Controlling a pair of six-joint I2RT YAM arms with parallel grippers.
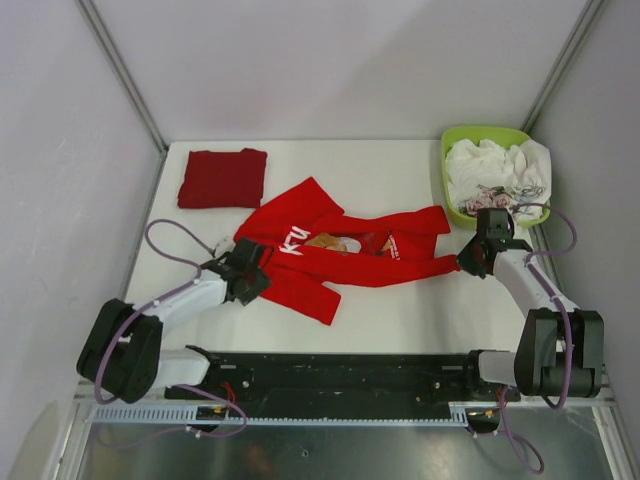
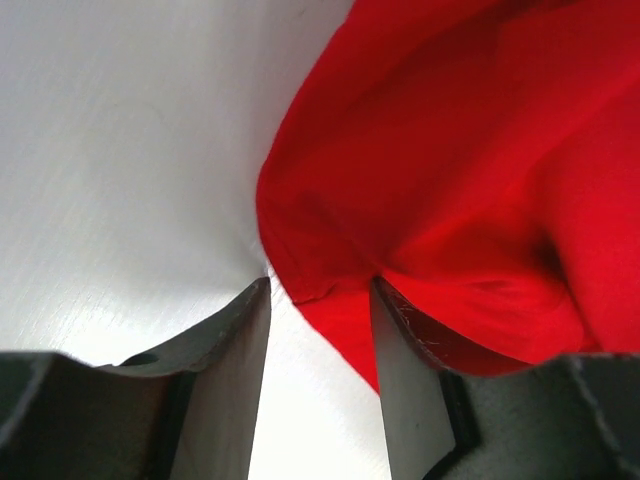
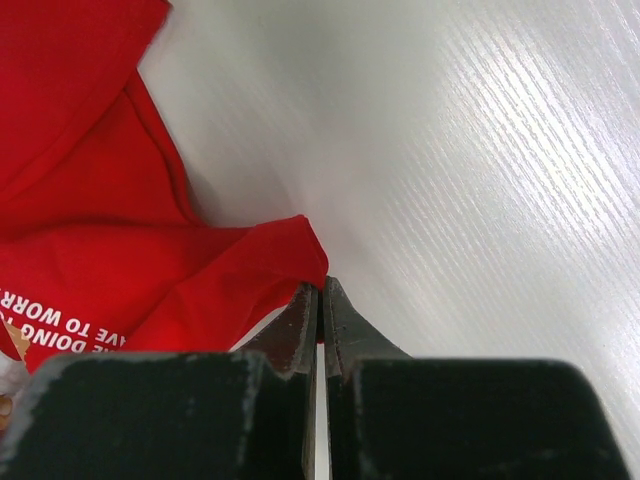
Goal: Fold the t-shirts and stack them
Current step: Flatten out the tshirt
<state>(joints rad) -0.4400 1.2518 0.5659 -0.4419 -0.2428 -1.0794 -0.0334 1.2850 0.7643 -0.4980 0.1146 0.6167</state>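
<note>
The bright red t-shirt with white lettering lies crumpled and stretched across the middle of the table. A plain darker red t-shirt lies folded at the back left. My left gripper is open at the bright shirt's left edge, a fold of red cloth between its fingertips. My right gripper is shut on the bright shirt's right corner, low at the table.
A lime-green basket with white and patterned cloth stands at the back right, just behind my right arm. Grey walls close in the table's sides and back. A black rail runs along the near edge.
</note>
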